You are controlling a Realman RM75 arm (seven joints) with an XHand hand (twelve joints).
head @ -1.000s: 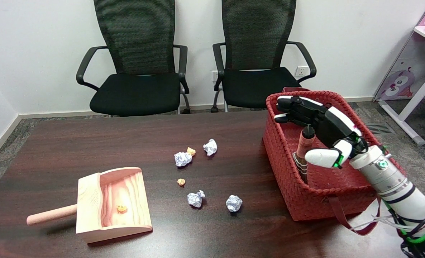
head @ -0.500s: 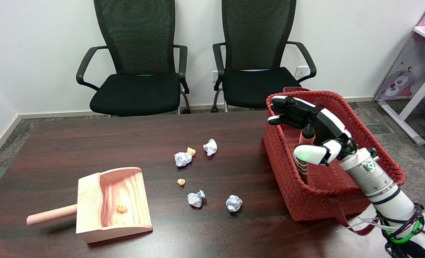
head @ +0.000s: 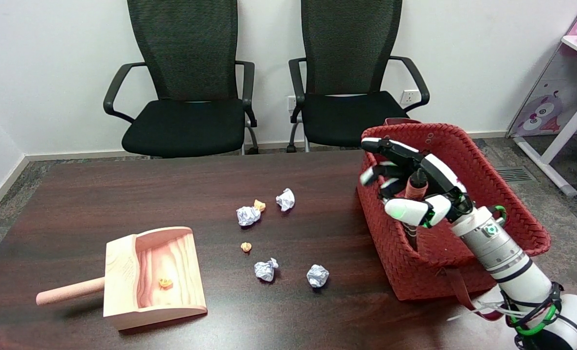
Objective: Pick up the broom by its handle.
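Observation:
The broom's reddish-brown handle (head: 413, 190) stands upright against the left wall inside the red woven basket (head: 383, 233); its brush end is hidden in the basket. My right hand (head: 433, 179) reaches over the basket from the lower right and cups the top of the handle. The thumb (head: 407, 212) lies in front of the handle, and the other fingers (head: 383, 181) curl in on its left, blurred. A small gap shows between them and the handle.
A wooden dustpan (head: 154, 272) with an orange scrap in it lies at the front left. Several crumpled white and orange paper balls (head: 266, 269) are scattered mid-table. Two black office chairs (head: 186, 97) stand behind the table.
My right hand has moved left and toward the broom handle, and its straight fingers have begun curling around the handle top. The basket has stayed in place.

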